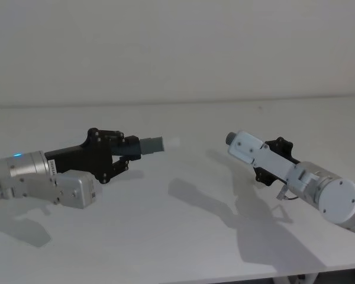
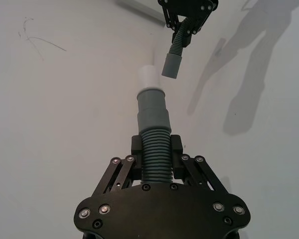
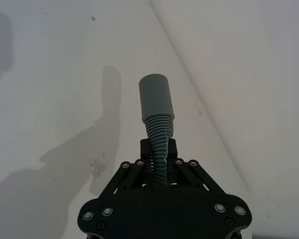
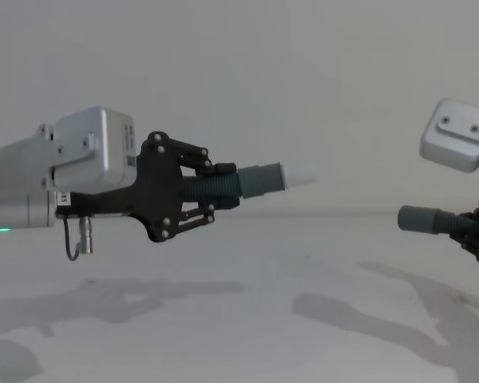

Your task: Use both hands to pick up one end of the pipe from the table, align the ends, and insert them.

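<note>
The dark grey ribbed hose piece with the white plug tip (image 4: 259,179) hangs above the white counter (image 1: 183,236), clamped in the black left tool (image 4: 215,190). Its long axis points rightward. The socket-cuffed grey hose piece (image 4: 419,218), clamped in the right tool (image 3: 158,148), faces it well apart, lower in the chest view and not yet in line.

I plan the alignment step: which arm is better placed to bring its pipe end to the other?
Left, probably. The left gripper holds the plug piece straight, near the cuff; the right gripper's socket piece bends beyond its grip. So lowering the white plug tip toward the lower socket cuff seems easier to control.
</note>
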